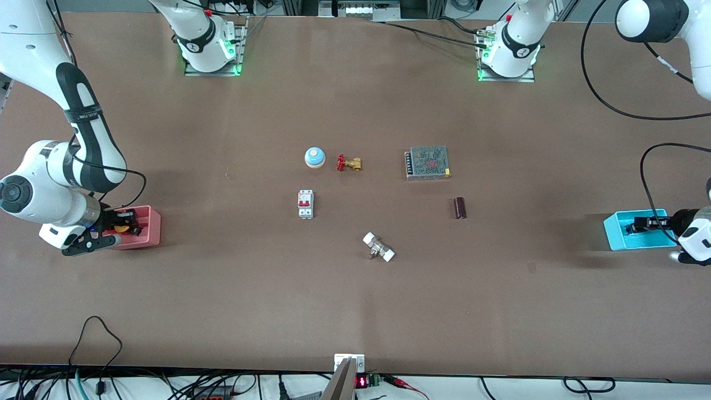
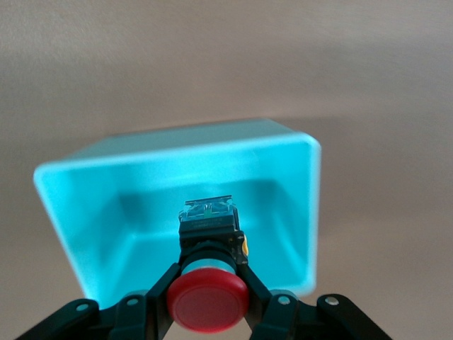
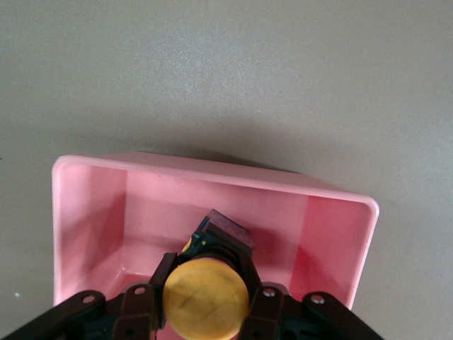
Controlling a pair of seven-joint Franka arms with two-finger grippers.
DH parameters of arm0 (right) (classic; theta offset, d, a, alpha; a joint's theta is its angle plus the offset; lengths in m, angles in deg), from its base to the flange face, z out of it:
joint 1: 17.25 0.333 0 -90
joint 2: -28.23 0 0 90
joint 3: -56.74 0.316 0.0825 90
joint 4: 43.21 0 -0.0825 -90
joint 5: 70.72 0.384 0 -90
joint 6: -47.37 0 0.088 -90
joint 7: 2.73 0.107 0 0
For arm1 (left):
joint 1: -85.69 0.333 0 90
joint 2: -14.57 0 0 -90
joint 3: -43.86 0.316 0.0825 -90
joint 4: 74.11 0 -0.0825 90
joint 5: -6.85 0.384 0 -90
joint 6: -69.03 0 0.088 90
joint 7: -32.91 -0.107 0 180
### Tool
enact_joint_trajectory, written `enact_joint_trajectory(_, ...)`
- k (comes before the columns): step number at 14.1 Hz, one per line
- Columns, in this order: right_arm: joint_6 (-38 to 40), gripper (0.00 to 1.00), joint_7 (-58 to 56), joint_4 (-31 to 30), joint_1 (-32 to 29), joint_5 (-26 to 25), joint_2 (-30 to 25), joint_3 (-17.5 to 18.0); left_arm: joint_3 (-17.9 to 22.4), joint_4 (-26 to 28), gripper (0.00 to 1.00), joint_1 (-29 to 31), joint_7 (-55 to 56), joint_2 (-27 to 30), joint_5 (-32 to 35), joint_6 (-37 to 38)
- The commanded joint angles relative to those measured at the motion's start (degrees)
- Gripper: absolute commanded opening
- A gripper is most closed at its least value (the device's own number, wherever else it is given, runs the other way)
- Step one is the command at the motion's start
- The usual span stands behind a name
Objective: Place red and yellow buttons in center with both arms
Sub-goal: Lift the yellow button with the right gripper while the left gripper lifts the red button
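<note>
Two grips are set. Left gripper (image 2: pixel 209 301) is clamped on the red button (image 2: pixel 208 302) in the cyan bin (image 1: pixel 615 236) at 3 o'clock; right gripper (image 3: pixel 205 301) pinches the yellow button (image 3: pixel 206 299) in the pink bin (image 1: pixel 151 228) at 9 o'clock. Both buttons look light and rigid (smooth caps, likely slippery); hold just under the cap.

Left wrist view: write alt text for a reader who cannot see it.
The left gripper has its fingers shut on the red button, holding it by the cap inside the cyan bin. The button's black body points toward the bin floor, and brown tabletop surrounds the bin.
</note>
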Motion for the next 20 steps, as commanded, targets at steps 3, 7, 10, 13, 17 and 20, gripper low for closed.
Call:
enact_joint_trajectory(3,6.4,0.3,-0.7,1.1,-0.1,-0.6,-7.9,0.7,-1.5,0.5,0.17,-4.0,-0.8,9.4,0.7,10.5)
enact_joint_trajectory(7,15.6,0.3,10.8,1.5,2.5,-0.1,-12.0,6.7,-8.2,3.2,0.14,-4.6,0.9,9.8,0.3,14.4)
enact_joint_trajectory(10,17.6,0.3,22.6,0.4,7.1,-0.3,-12.0,10.6,-10.0,7.0,0.14,-7.3,6.7,9.8,0.6,11.7)
enact_joint_trajectory(13,14.8,0.3,31.4,-2.4,13.1,-0.3,-10.3,11.0,-10.2,15.4,0.14,-7.6,7.8,11.9,0.2,3.2)
enact_joint_trajectory(17,6.2,0.3,34.0,-7.0,16.5,-0.2,-7.7,11.2,-10.2,30.1,0.12,-9.5,12.0,19.0,0.2,-8.5)
enact_joint_trajectory(20,0.2,0.3,35.4,-9.3,17.6,-0.3,-6.4,11.9,-10.7,31.6,0.12,-9.6,13.3,19.1,0.0,-9.6)
